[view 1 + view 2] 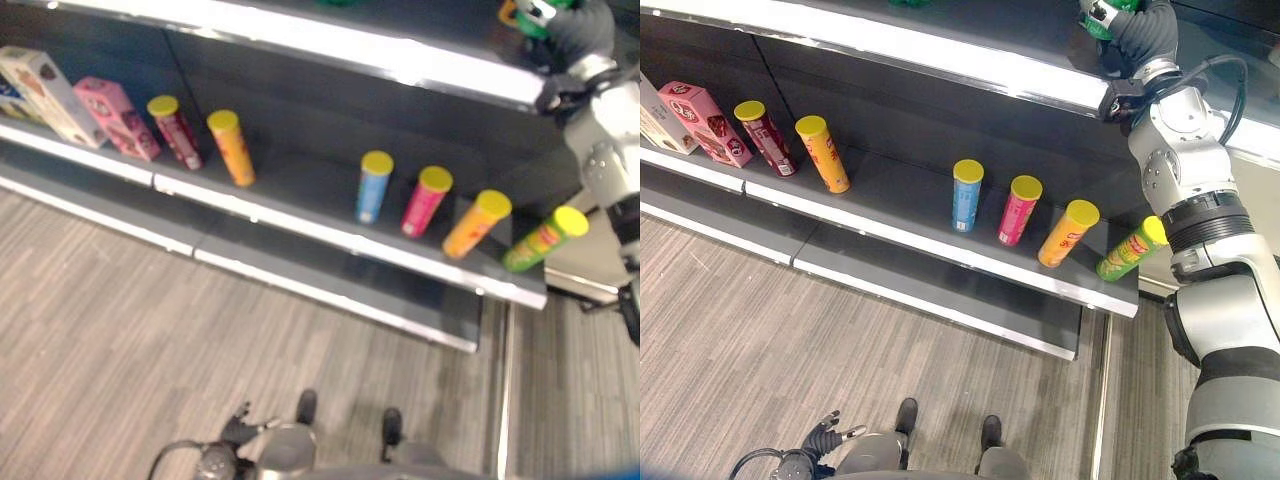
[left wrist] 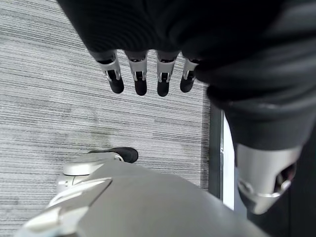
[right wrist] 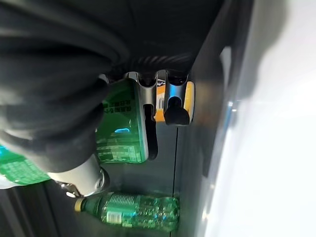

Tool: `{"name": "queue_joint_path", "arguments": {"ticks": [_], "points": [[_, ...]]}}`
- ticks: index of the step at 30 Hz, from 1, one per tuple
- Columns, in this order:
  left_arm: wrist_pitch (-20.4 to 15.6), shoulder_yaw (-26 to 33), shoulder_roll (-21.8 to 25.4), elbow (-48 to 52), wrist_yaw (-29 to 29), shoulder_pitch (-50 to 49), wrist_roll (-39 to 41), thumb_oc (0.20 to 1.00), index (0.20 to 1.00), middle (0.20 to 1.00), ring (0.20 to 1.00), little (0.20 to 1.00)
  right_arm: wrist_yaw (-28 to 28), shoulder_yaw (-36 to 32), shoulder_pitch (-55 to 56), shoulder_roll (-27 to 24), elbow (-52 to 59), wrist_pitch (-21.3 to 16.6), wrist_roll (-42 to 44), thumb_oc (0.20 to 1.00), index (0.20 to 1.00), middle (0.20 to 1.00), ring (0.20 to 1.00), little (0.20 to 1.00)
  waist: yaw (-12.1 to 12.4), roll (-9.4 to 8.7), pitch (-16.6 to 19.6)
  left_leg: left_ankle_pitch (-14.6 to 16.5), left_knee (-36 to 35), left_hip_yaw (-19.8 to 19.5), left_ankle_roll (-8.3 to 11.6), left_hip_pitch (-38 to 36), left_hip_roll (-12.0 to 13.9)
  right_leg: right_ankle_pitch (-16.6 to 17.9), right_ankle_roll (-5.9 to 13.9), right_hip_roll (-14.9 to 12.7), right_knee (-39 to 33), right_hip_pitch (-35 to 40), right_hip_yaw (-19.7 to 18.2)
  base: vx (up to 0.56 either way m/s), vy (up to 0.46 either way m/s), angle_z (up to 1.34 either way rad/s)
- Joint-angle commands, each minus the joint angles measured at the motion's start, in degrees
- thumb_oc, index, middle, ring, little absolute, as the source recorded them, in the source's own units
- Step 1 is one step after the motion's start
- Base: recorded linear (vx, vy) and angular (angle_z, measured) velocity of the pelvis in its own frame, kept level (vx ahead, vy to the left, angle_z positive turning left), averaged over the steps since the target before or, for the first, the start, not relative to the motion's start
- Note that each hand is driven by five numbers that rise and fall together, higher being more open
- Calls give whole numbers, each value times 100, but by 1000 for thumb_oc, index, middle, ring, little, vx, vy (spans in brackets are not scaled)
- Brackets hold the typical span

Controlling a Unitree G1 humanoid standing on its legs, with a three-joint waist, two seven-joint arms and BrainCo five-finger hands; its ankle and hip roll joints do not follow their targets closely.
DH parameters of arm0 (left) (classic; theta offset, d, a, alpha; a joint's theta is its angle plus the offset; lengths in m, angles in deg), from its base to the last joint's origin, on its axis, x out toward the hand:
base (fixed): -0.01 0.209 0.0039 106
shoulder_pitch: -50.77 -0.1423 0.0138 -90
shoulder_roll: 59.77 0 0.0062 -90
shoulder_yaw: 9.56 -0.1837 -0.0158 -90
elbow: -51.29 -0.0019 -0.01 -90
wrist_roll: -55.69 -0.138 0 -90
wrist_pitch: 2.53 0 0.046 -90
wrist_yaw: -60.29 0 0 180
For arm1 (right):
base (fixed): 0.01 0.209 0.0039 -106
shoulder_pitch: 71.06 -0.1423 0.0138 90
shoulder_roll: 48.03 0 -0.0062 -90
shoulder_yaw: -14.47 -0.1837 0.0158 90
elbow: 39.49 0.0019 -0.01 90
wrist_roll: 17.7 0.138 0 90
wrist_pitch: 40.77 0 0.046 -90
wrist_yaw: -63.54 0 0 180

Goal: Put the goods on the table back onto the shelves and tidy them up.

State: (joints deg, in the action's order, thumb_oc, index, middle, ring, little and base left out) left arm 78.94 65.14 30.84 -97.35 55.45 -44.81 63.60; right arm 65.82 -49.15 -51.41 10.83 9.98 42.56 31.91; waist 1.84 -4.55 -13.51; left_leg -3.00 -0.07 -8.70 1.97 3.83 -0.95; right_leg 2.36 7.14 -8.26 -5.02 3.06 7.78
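Green bottle [image 3: 121, 128] sat gripped in the right hand [image 3: 148, 106], fingers curled round its labelled body, raised to the upper shelf [image 1: 970, 60] at one o'clock; probably light, smooth and slippery, best held mid-body; left hand [image 2: 140, 74] hung relaxed, holding nothing, at six o'clock; farther in, another bottle [image 3: 133, 212] stood upright.

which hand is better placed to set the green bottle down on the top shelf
Right. The right hand is already raised to the top shelf, fingers curled round a green bottle, with another green bottle standing there. The left hand hangs low over the floor, fingers straight, holding nothing.
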Motion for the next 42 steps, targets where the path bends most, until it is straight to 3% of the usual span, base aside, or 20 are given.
{"name": "queue_joint_path", "arguments": {"ticks": [1,26,30,31,35,37,39,41,42], "points": [[-31,-26,156,-162,-22,74,120,1000,1000,1000,1000,1000,75,259,-428,8,-295,-64,60,1000,1000,1000,1000,1000,-14,-136,84,997,741,197,386,75,364,-568,304,-286,657,-129,-148,0,0,0],[-21,33,164,-203,-35,178,216,1000,1000,1000,1000,1000,97,294,-500,99,-202,-96,-143,1000,1000,1000,1000,1000,-93,-128,95,1015,712,241,359,27,362,-554,315,-285,645,-128,-207,0,0,0],[3,80,126,-231,-34,192,278,1000,1000,1000,1000,1000,195,270,-448,-48,90,-189,-254,1000,1000,1000,1000,1000,-141,-127,89,1016,710,263,357,22,364,-546,317,-282,653,-145,-239,1,9,0],[17,177,110,-233,-80,218,318,1000,1000,1000,1000,1000,476,292,-464,-347,619,-321,-820,1000,1000,1000,1000,1000,-217,-125,93,1016,699,308,354,13,370,-539,322,-285,649,-163,-258,11,33,-2],[75,365,14,-299,-151,255,301,1000,1000,1000,1000,1000,941,-316,149,-695,2046,-636,-1627,1000,1000,1000,1000,1000,-359,-86,90,1059,706,367,334,-8,393,-537,332,-278,650,-195,-319,22,25,-7],[44,629,-47,-326,-204,292,133,1000,1000,1000,1000,1000,1368,-1430,1137,-1212,3355,-948,-2804,1000,1000,1000,1000,1000,-520,-32,114,1137,746,423,314,-17,430,-569,340,-261,634,-229,-380,38,-1,-13],[22,698,-60,-422,-239,312,48,1000,1000,1000,1000,1000,1621,-2292,1774,-1264,3867,-1170,-2958,1000,1000,1000,1000,1000,-587,-45,157,1198,792,464,313,-28,478,-593,339,-236,624,-235,-417,43,-6,-18],[24,691,-38,-461,-262,326,8,1000,1000,1000,1000,1000,1659,-2637,2096,-1209,4112,-1240,-2929,1000,1000,1000,1000,1000,-590,-79,163,1236,840,476,318,-30,499,-606,332,-218,621,-232,-445,19,-12,-18],[46,724,-24,-493,-264,355,-31,1000,1000,1000,1000,1000,1560,-3016,2462,-1048,4441,-1474,-2551,1000,1000,1000,1000,1000,-678,-126,161,1324,1015,510,343,-8,558,-635,316,-154,634,-248,-549,5,-16,-19]]}}
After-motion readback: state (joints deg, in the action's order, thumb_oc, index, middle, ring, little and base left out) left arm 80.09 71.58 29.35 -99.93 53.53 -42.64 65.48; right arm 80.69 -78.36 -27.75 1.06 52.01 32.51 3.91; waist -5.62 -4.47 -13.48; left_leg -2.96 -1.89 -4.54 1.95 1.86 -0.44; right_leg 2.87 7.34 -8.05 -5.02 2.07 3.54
